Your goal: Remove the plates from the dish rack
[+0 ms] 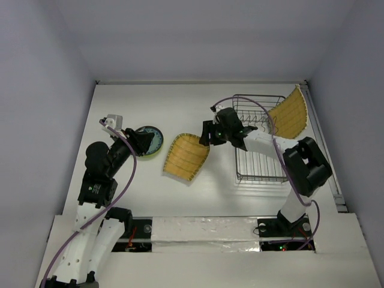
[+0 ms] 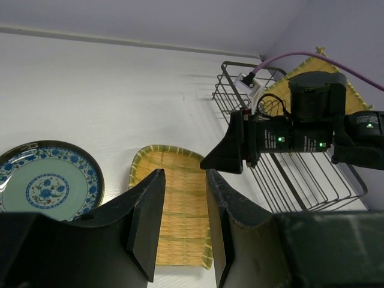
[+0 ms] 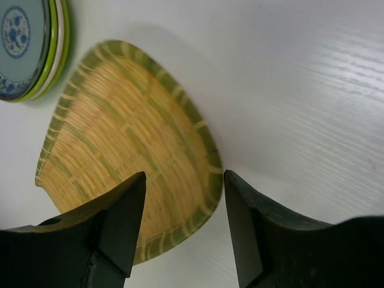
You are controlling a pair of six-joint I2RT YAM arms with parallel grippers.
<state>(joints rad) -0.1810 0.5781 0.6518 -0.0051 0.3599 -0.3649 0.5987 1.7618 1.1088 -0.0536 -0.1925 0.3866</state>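
A rounded tan bamboo plate [image 1: 186,157] lies flat on the table left of the dish rack [image 1: 259,138]. My right gripper [image 1: 207,133] is open and empty just above the plate's right rim; in the right wrist view [image 3: 185,177] the rim [image 3: 204,198] shows between the jaws, untouched. A square bamboo plate [image 1: 290,113] leans at the rack's far right corner. A stack of round lime-green and teal plates [image 1: 150,140] sits at the left. My left gripper [image 1: 140,143] hovers by the stack, open and empty [image 2: 184,177].
The wire rack [image 2: 300,180] holds no other plates that I can see. The table's white raised edge [image 1: 324,144] runs close along the rack's right side. The right arm's elbow [image 1: 306,165] hangs over the rack's near right corner.
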